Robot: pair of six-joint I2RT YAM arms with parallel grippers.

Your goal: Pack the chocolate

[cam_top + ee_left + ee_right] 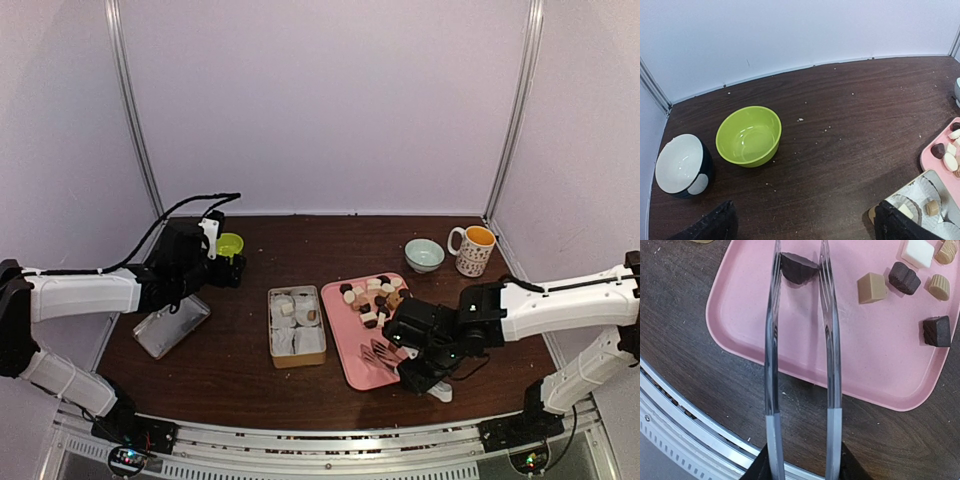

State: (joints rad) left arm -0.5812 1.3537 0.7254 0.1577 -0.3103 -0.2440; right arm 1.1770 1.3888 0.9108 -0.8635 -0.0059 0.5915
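Several small chocolates (372,295), dark, caramel and cream-white, lie at the far end of a pink tray (355,365). My right gripper (425,375) is shut on metal tongs (383,352). In the right wrist view the gripper (802,467) squeezes the tongs (772,365), whose tips pinch a dark chocolate (797,267) over the pink tray (860,360). More chocolates (872,288) lie to its right. The tan box (296,325) with white paper cups stands left of the tray; one cup holds a caramel piece (932,207). My left gripper (225,265) is open and empty (805,230).
A lime-green bowl (230,244) sits by my left gripper, with a black and white bowl (682,165) left of it. A clear lid (172,325) lies at the left. A pale bowl (424,255) and a mug (473,250) stand at the back right.
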